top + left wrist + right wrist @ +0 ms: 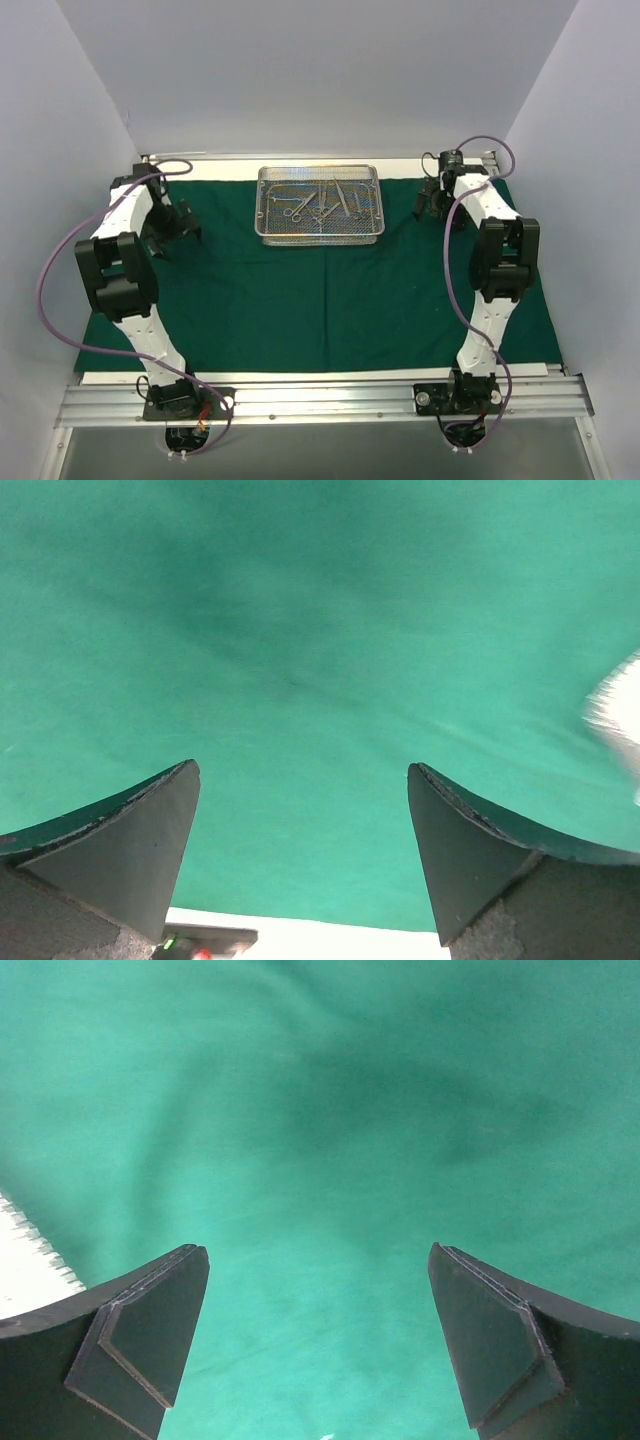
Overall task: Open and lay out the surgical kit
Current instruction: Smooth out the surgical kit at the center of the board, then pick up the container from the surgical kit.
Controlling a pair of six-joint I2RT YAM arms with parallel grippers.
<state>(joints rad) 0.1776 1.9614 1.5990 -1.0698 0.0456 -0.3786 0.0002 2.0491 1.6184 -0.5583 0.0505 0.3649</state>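
While the dark green cloth [320, 300] lies spread flat across the surface [300, 377], only pale strips of that surface show, along the cloth's far and near edges. The silver wire-mesh tray [320, 238] sits on the cloth at its far edge, roughly midway between the left pincer [180, 236] and the right pincer [432, 203], with its long sides running left to right. Inside it lie the steel instruments [322, 203]. A pair of scissors [291, 207] with ring handles lies in the tray's left half, and several slim pieces cross one another towards its middle and right. They are too small to tell apart further. All of them lie within the tray's walls, and none rests on the cloth outside it.

The left pincer hovers to the left of the tray, well apart from it and a little nearer than the tray's front wall. Its wrist view shows both dark fingers [120, 850] spread wide with only green cloth between them. A blurred pale patch [615, 715] at the right edge of that view cannot be identified.

The right pincer hovers to the right of the tray, near its right wall but not touching it, level with the tray's middle. Its fingers [130, 1340] are likewise spread wide over bare cloth, pinching nothing. A pale saw-edged patch [25, 1260] sits at the left edge of that view, too blurred to name.
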